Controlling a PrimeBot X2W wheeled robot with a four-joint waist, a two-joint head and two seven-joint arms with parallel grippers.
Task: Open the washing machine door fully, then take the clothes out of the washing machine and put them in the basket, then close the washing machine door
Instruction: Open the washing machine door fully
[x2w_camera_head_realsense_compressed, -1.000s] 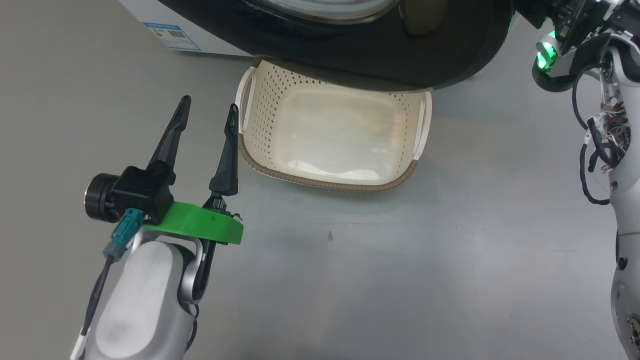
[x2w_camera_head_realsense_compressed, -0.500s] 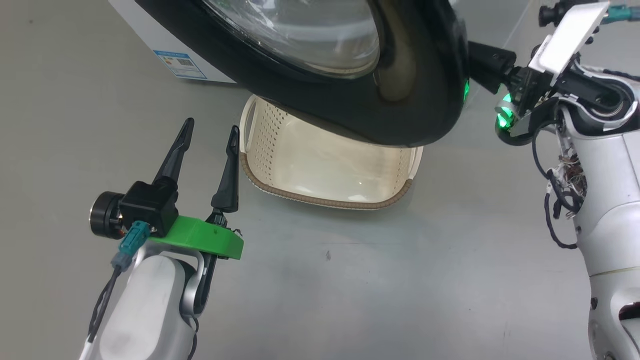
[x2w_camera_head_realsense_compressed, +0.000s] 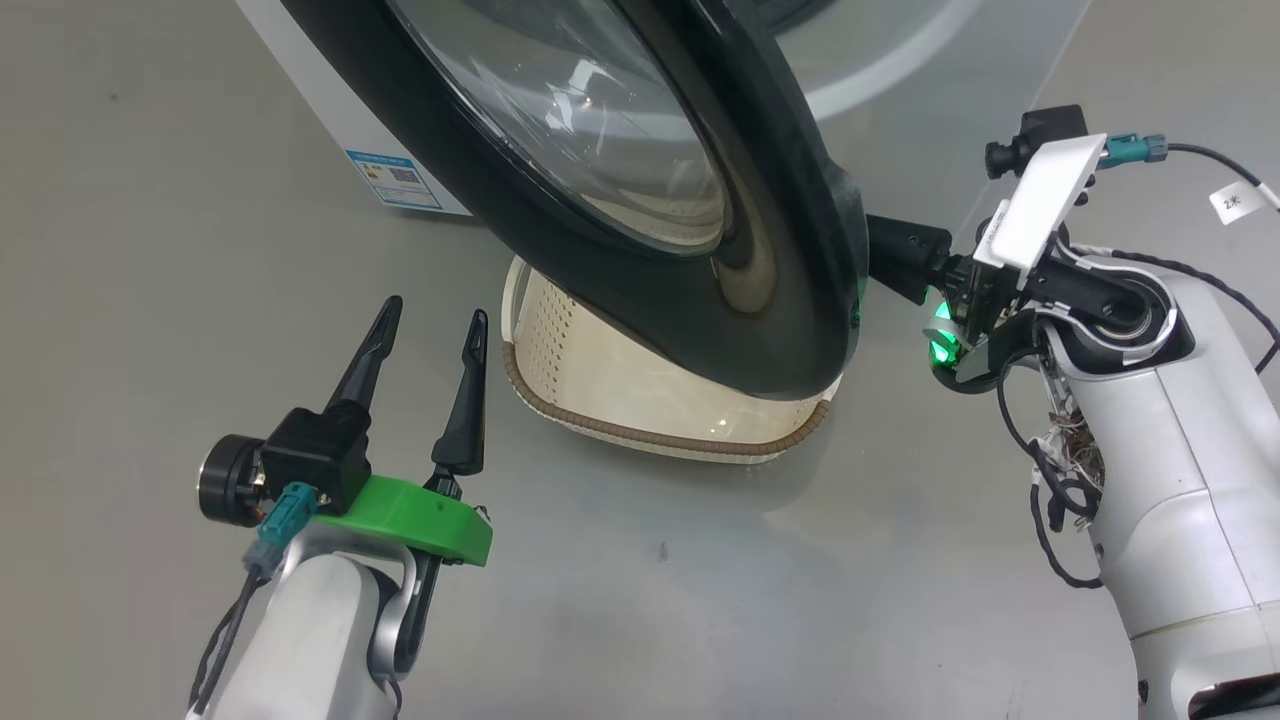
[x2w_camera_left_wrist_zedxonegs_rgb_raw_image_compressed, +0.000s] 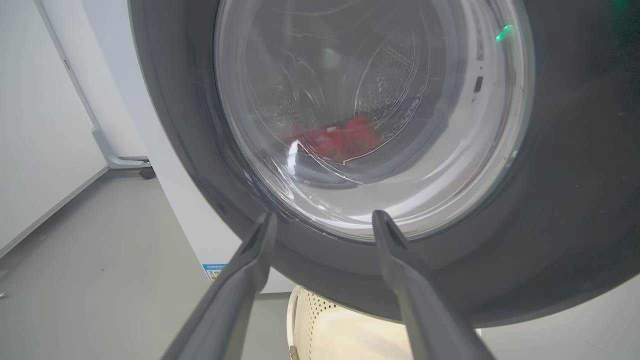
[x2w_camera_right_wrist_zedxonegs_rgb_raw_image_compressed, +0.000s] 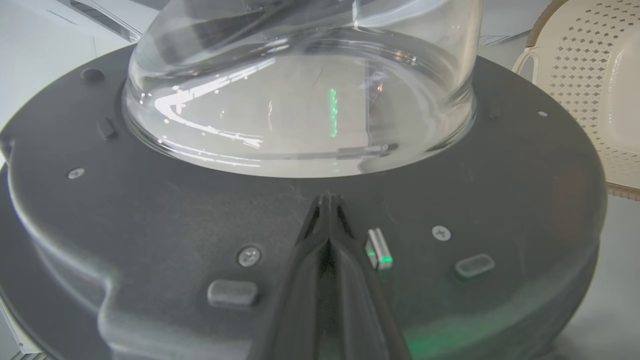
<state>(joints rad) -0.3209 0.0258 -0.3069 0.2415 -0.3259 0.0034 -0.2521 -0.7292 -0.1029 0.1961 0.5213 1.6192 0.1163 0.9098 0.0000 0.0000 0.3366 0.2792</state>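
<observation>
The big round washing machine door (x2w_camera_head_realsense_compressed: 600, 180), with its shiny black rim and clear glass bowl in the middle, stands part of the way open. It hangs over the small cream plastic basket (x2w_camera_head_realsense_compressed: 640, 432) with holes in its sides and a brown rim. The basket sits on the grey floor (x2w_camera_head_realsense_compressed: 700, 600) right in front of the big white boxy washing machine (x2w_camera_head_realsense_compressed: 345, 110). That looks like a good spot, because things pulled out can drop straight in.

The right claw (x2w_camera_right_wrist_zedxonegs_rgb_raw_image_compressed: 326, 205) is behind the door. Its two dark fingers are pressed tight together and hold nothing. Their tips rest on the dark inside face of the door, just below the glass bowl. Fingers shut like that make one stiff stick, so I think the claw is there to push the door wider.

The left claw (x2w_camera_head_realsense_compressed: 435, 308) is held up level, well above the basket and off to its left. Its fingers are spread wide and it holds nothing. It seems to wait out of the door's way.

The soft red clothes (x2w_camera_left_wrist_zedxonegs_rgb_raw_image_compressed: 340, 142) lie at the bottom of the drum, seen through the glass. The basket is empty. The door is not fully open yet, so opening it comes first.
</observation>
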